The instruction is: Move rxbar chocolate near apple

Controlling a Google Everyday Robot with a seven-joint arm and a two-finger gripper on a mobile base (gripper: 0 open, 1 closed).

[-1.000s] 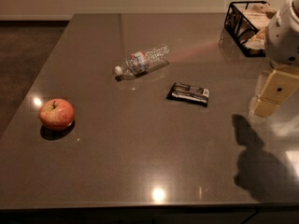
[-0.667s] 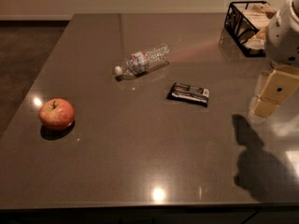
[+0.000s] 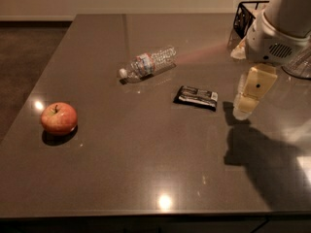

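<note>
Claw is at the right side of the tabletop, pointing down, with its tip well above the surface. Whether it is spread or pressed together: cannot tell from this view. It holds nothing that can be seen. The rxbar chocolate lies flat on the tabletop just left of the claw, near it but apart, with its long side running roughly left-right and slightly angled. The claw is beside the bar, not above it. The apple sits upright, stem up, near the left edge and well apart from both bar and claw. A clear water bottle lies on its side behind and to the left of the bar, cap end pointing left. A black wire basket stands at the far right corner, partly hidden behind the white arm housing. The arm's shadow falls on the tabletop in front of the claw.
</note>
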